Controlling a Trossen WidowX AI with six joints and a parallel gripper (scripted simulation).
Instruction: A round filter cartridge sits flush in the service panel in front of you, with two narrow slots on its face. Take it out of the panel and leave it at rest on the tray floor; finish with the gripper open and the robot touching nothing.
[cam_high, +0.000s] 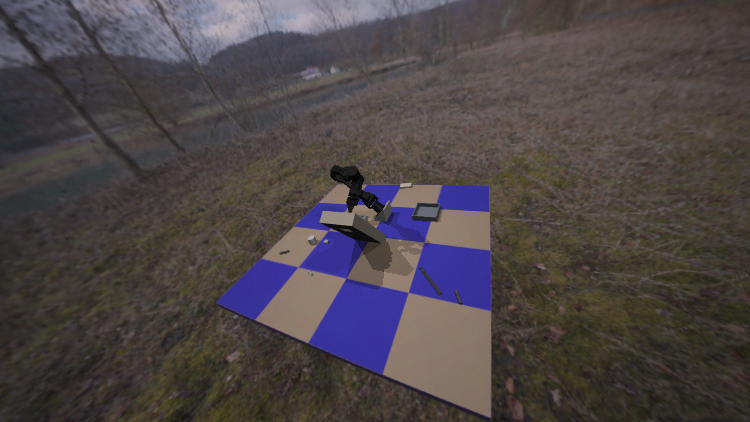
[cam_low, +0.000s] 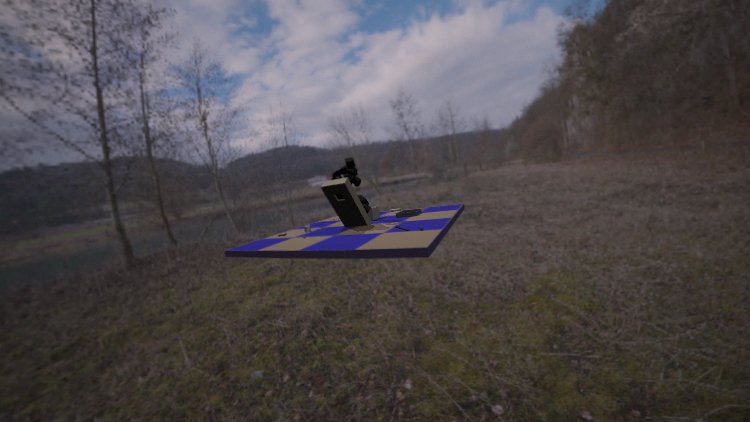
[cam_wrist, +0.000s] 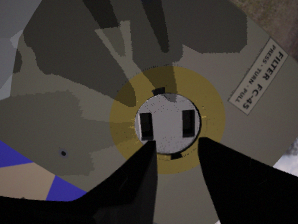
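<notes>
The round grey filter cartridge sits in the tilted service panel, inside a yellow ring. Its two dark slots stand side by side in the wrist view. The panel hides the cartridge in the top and exterior views. My gripper is partly open with nothing between its fingers. In the wrist view its two black fingertips show over the lower edge of the cartridge, below the slots; whether they touch it I cannot tell. The dark-rimmed tray lies apart from the panel.
A light upright plate stands beside the panel, close to the arm. A white cylinder, a small light block and dark bars lie on the checkered board. Another light block lies at the far edge.
</notes>
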